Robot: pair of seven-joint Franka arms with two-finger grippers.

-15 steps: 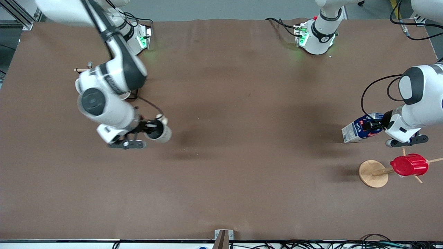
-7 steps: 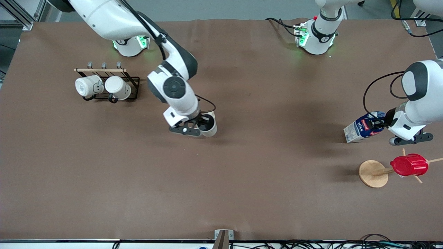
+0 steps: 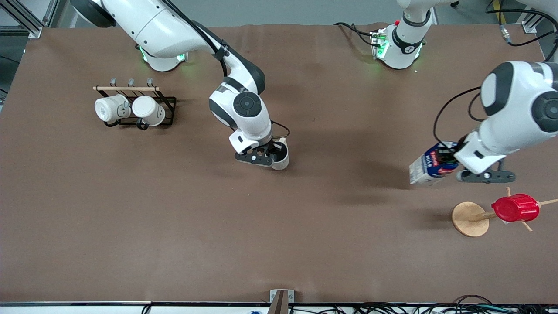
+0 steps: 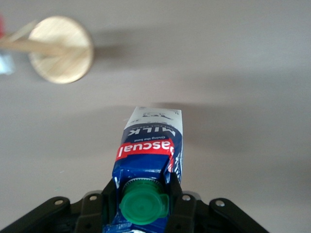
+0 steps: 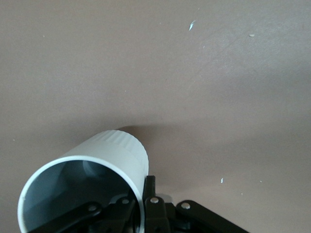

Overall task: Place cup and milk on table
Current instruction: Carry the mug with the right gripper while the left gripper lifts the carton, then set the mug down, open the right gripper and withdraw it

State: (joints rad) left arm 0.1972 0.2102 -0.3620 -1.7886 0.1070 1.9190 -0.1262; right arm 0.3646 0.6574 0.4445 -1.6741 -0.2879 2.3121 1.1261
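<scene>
Two robot arms hold items above a brown worktop. Right gripper, jaws clamped on the rim of the cup, hangs over the worktop's middle. Left gripper, jaws gripping the milk, carries it tilted near a wooden stand.

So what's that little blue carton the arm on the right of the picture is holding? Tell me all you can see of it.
The milk is a small blue and white carton, seemingly cardboard, with a red label band, white "MILK" lettering and a round green cap. The left gripper is shut on its top, either side of the cap. It hangs tilted above the table, close to the wooden stand's round base.
</scene>
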